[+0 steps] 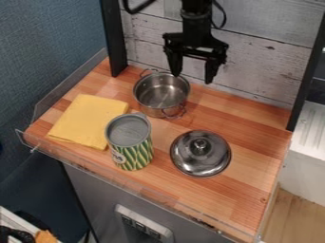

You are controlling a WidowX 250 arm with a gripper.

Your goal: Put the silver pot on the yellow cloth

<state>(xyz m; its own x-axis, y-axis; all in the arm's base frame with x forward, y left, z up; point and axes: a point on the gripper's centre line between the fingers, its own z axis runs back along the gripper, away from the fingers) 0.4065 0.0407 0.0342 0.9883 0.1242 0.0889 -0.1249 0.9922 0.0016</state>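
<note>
The black gripper (pixel 192 78) hangs from the top centre, open, its two fingers pointing down with nothing between them. It is above the back of the wooden counter, over the right rear rim of the silver pot. The silver pot (pixel 160 95) stands upright near the back, without a lid on it, a wire handle on its rear side and another on its front right. To its left lies the folded yellow cloth (pixel 88 119), flat on the counter, apart from the pot.
A green and white can (pixel 131 144) with a grey lid stands at the cloth's right edge, in front of the pot. A silver lid (pixel 200 154) lies right of the can. A low clear guard (pixel 133 186) runs along the counter's front; a whitish plank wall (pixel 254 61) stands behind.
</note>
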